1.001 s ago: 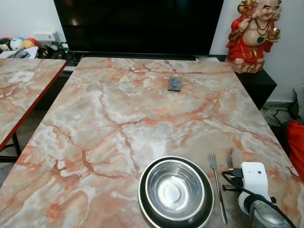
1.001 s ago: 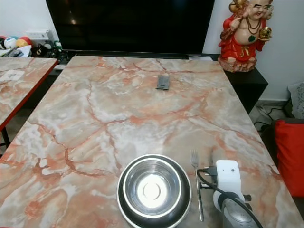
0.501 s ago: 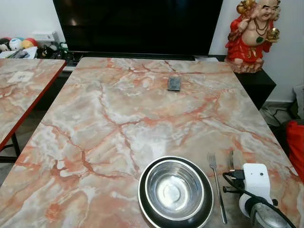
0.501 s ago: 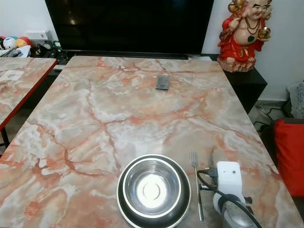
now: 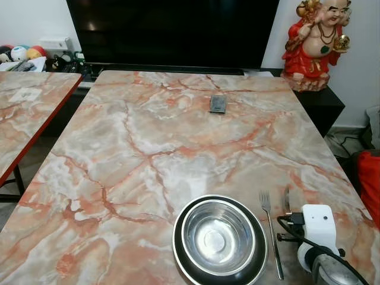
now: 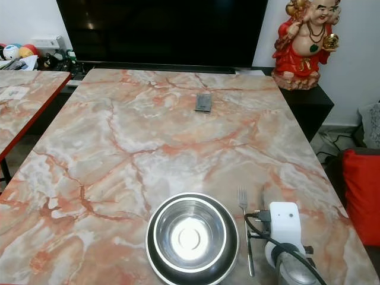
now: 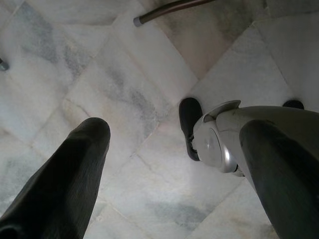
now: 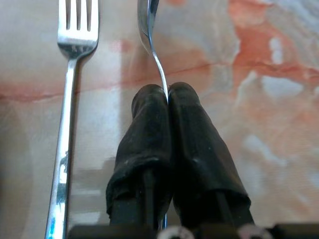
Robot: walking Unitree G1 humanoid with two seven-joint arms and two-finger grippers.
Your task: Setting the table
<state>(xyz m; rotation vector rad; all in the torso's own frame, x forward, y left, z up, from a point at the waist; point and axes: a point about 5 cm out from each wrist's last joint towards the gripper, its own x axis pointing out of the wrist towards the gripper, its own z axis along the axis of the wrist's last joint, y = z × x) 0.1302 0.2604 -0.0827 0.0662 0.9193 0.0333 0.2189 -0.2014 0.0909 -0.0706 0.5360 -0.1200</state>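
Observation:
A steel bowl (image 5: 218, 236) sits inside a dark plate (image 5: 178, 249) at the near edge of the marble table (image 5: 148, 142). Just right of the plate a fork (image 5: 270, 228) lies flat, tines pointing away from me. My right gripper (image 8: 167, 94) is shut on the handle of a spoon (image 8: 147, 20), held low over the table just right of the fork (image 8: 67, 114). The spoon's bowl (image 5: 287, 199) sticks out beyond the white wrist camera (image 5: 319, 222). My left gripper (image 7: 177, 132) hangs open over the pale tiled floor.
A small dark flat object (image 5: 218, 104) lies at the table's far middle. A red statue (image 5: 314, 44) stands on the black cabinet beyond the far right corner, beside a large TV (image 5: 172, 32). A second marble table (image 5: 24, 113) stands to the left. A red cushion (image 5: 371, 184) is at the right.
The right wrist has edged slightly toward the near edge with the spoon, whose bowl now looks narrower. The bowl, plate and fork have stayed put.

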